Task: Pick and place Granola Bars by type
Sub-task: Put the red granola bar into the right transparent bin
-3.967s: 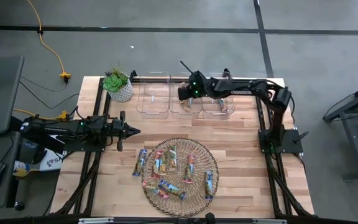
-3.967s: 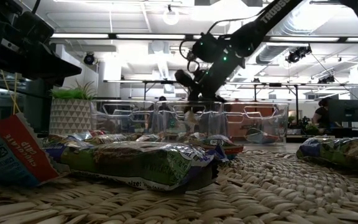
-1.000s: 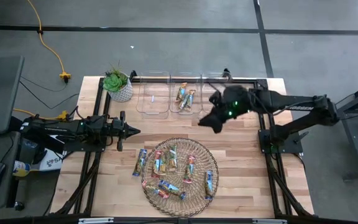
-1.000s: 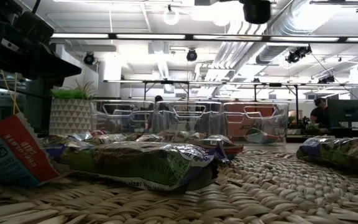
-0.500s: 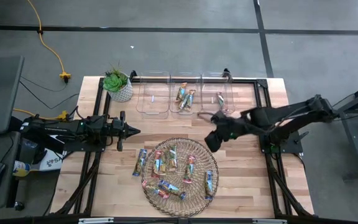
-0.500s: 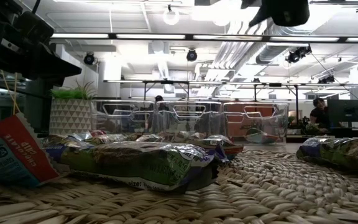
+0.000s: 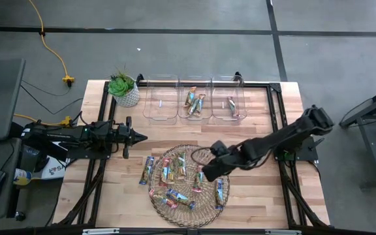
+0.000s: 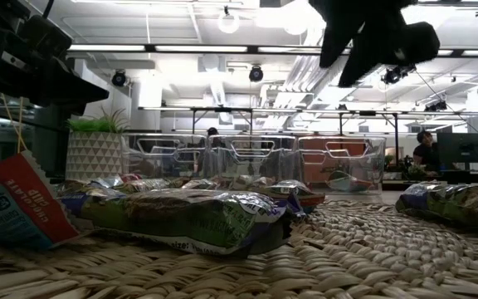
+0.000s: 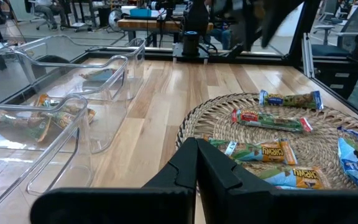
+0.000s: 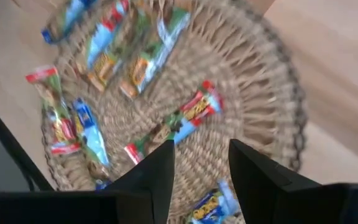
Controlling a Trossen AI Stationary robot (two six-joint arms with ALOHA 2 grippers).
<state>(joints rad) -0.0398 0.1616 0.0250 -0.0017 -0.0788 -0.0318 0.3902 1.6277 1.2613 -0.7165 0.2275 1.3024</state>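
The right gripper [image 7: 207,172] has swung from the bins [image 7: 194,99] down over the mat [image 7: 172,156], fingers parted and empty above the bars [image 7: 199,176]; the left gripper [image 7: 136,137], fingers closed, waits unmoved.

bars [image 7: 181,176] on mat [image 7: 209,202], bins [image 7: 194,104] behind

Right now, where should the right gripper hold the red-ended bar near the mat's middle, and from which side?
Take the red-ended bar at its middle, across the narrow width, from straight above. It lies flat and slanted on the wicker mat with both long sides free, so the open right gripper likely must turn to straddle them.
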